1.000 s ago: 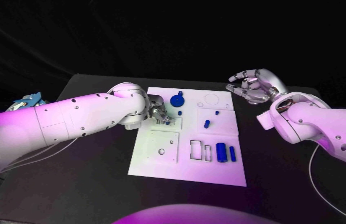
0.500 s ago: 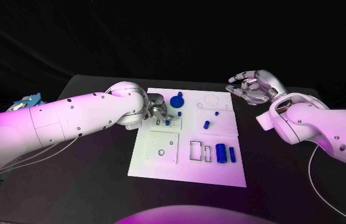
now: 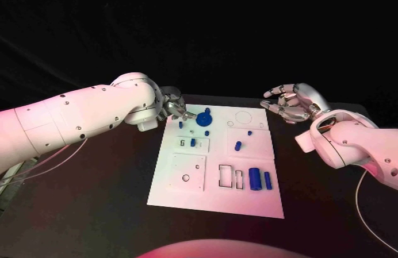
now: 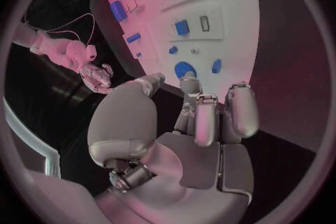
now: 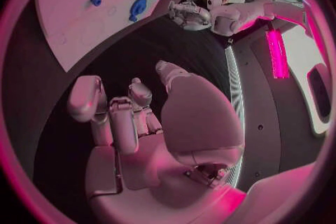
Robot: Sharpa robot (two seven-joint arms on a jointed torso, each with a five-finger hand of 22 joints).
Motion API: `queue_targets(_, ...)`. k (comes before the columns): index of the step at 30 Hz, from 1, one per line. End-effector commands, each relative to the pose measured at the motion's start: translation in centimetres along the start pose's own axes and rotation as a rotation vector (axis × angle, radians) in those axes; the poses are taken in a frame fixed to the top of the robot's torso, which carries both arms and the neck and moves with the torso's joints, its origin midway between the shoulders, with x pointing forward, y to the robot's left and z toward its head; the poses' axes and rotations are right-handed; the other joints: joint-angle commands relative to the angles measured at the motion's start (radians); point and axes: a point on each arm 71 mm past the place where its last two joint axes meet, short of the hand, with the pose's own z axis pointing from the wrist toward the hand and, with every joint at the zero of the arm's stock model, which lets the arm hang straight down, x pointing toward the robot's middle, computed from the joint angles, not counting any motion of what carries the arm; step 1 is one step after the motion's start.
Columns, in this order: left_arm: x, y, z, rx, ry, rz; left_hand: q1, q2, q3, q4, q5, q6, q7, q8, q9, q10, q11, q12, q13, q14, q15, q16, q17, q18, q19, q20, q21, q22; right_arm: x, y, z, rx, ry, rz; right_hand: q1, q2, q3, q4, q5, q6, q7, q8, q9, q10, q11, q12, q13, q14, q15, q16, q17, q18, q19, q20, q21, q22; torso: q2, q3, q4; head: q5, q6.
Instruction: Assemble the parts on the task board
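White task board mid-table | left hand at board's 10 o'clock corner, fingers apart, empty | blue parts: round one at 11, small pieces mid-board, cylinders at 4 lying loose | right hand off 1 o'clock corner, loosely spread, empty | judged early, most unseated

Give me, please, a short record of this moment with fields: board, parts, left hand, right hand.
board: white task board flat on the black table
parts: round blue disc near the far edge; two blue cylinders side by side on the near right
left hand: left hand over the board's far left corner, holds nothing
right hand: right hand off the far right corner, fingers curled, empty
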Motion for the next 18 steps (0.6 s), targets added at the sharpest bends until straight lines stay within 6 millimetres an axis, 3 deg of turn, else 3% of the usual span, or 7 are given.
queue_targets(1, -0.5, 0.1, 0.7, 0.017, 0.022, -0.017, 0.014, -0.002, -0.010, 0.001, 0.001, -0.005, 0.003, -0.011, -0.010, -0.012, -0.001, -0.012, -0.012, 0.068, 0.007, -0.008, 0.131, 0.008, -0.002, 0.004, -0.004, 0.000, 0.0, 0.0, 0.0, -0.007, -0.001, 0.004, -0.013, 0.001, -0.001, 0.008, 0.004, 0.001, 0.002, 0.007, -0.001, -0.006, -0.005, 0.000, -0.002, 0.052, -0.005, -0.007, 0.066, 0.010, -0.005, -0.001, -0.004, -0.001, 0.000, -0.0025, 0.0014, 0.002, 0.004)
queue_targets(8, -1.5, 1.0, 2.4, -0.024, 0.000, 0.003, 0.015, -0.002, -0.013, 0.001, 0.001, -0.006, 0.005, -0.015, -0.013, -0.012, 0.000, -0.012, -0.013, 0.068, 0.008, -0.008, 0.131, 0.008, -0.002, 0.005, -0.004, 0.000, 0.0, 0.0, 0.0, -0.007, 0.000, 0.004, -0.013, 0.001, -0.001, 0.008, 0.004, 0.001, 0.002, 0.007, -0.001, -0.006, -0.005, 0.000, -0.002, 0.052, -0.005, -0.007, 0.066, 0.010, -0.005, -0.001, -0.004, -0.001, 0.001, -0.0016, -0.0019, 0.009, 0.005)
queue_targets(18, -0.8, 1.8, 4.2, -0.081, 0.057, 0.034, 0.005, -0.014, -0.044, 0.002, -0.003, 0.002, 0.008, -0.022, -0.024, -0.016, 0.004, -0.015, -0.020, 0.066, 0.012, -0.010, 0.126, 0.009, -0.004, 0.008, -0.006, -0.003, 0.1, -0.1, 0.0, -0.006, 0.001, 0.005, -0.014, 0.001, -0.002, 0.010, 0.005, 0.001, 0.001, 0.007, -0.002, -0.005, -0.005, 0.001, -0.002, 0.052, -0.005, -0.007, 0.066, 0.010, -0.005, -0.001, -0.004, -0.001, 0.001, -0.0004, -0.0021, 0.012, 0.002)
